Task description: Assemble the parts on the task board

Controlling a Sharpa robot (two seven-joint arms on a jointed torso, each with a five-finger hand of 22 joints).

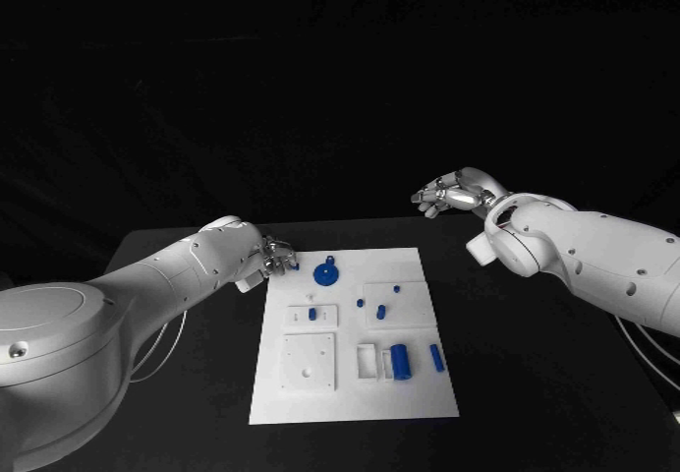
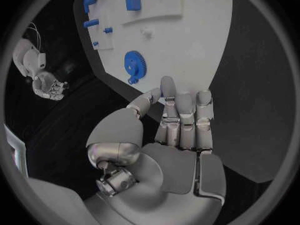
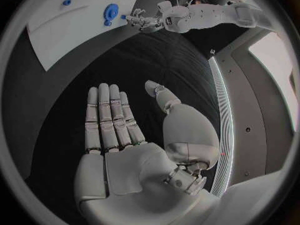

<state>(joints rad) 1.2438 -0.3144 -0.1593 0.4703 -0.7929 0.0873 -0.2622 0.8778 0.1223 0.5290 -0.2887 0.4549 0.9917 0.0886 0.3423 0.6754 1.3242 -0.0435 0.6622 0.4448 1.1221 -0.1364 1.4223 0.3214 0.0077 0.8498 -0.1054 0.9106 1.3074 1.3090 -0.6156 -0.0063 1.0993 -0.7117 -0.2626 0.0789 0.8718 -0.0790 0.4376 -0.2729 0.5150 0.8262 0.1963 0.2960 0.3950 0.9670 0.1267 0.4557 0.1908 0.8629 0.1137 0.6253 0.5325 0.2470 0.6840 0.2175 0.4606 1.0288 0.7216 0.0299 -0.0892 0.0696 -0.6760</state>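
In the middle of the head view, the white task board [image 1: 355, 393] lies on the black table [image 1: 538, 393], running from the frame's centre down toward the lower edge. Near its upper left corner sits a blue gear-shaped part [image 1: 326, 274]; further down lie small blue pegs [image 1: 380, 312] and, in the lower right portion, a blue cylinder [image 1: 401, 361] beside a thinner blue rod [image 1: 436, 357].

The left hand [image 1: 272, 259] sits at the board's upper left corner, just left of the gear, and the head view does not make clear whether it touches anything. The left wrist view settles this: the hand [image 2: 181, 122] has its fingers bent, a small blue part pinched between thumb and index finger, their tips over the board's edge, with the gear [image 2: 134, 64] near the fingertips but apart from them.

The right hand [image 1: 451, 197] hangs at the upper right of the head view, well apart from the board, fingers looking partly curled. The right wrist view shows it flat and released [image 3: 119, 135], palm bare, above the table; the board [image 3: 69, 15] and gear [image 3: 111, 10] lie far off at that frame's upper left.
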